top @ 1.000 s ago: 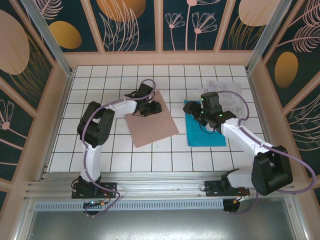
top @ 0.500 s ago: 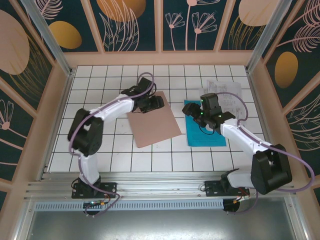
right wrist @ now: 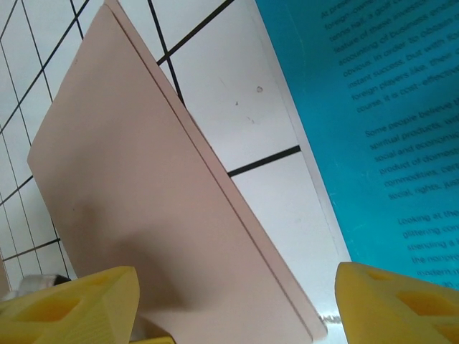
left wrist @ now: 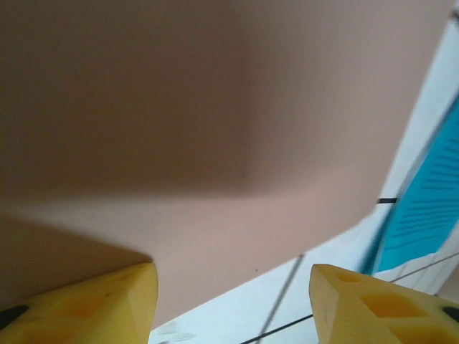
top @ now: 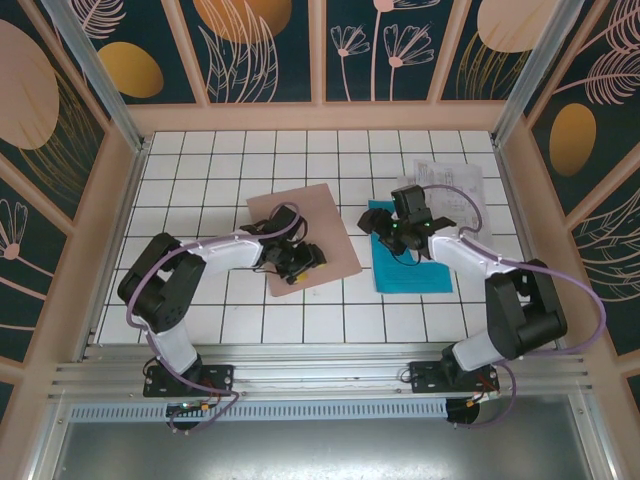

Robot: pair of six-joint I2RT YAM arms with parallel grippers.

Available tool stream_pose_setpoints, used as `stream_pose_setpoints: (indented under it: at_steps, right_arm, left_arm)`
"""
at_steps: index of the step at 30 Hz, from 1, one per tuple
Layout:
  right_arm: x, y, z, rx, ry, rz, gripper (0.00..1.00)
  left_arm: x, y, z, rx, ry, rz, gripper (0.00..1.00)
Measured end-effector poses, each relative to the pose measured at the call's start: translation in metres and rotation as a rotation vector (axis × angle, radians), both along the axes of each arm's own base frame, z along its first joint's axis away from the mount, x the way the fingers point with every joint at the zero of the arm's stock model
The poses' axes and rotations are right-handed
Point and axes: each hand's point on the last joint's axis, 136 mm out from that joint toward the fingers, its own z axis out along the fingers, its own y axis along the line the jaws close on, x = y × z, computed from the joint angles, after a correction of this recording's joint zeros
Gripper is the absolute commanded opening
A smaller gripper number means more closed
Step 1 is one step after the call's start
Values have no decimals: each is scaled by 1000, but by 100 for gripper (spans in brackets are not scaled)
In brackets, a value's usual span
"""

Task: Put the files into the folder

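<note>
Gridded white table (top: 200,180): brown folder (top: 312,203), teal sheet (top: 415,278), printed sheets (top: 457,182).

The brown folder (top: 305,212) lay closed and flat, plain cover up, turned askew. Just to its right, not touching, the teal sheet (top: 415,275) lay flat, printed with lines of text. White printed sheets (top: 460,190) lay at its far right corner.

The whole table (top: 200,170) viewed from high above its near edge, left wrist view held close over the folder (left wrist: 215,107), right wrist view angled low across its edge, folder and teal sheet (right wrist: 387,107) shared throughout
</note>
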Motion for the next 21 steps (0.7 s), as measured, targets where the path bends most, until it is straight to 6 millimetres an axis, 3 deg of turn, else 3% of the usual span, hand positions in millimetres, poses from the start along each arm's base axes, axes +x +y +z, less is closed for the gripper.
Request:
stream_pose_setpoints:
  at_steps: [6, 14, 21]
  right_arm:
    - [7, 17, -9, 6, 14, 36, 72]
    - [7, 62, -24, 10, 40, 133, 71]
    - [21, 109, -28, 23, 30, 212, 71]
  left_arm:
    - [-5, 28, -5, 90, -31, -21, 61]
    - [32, 87, -5, 257, -109, 5, 62]
    - [47, 100, 1, 345, -161, -20, 63]
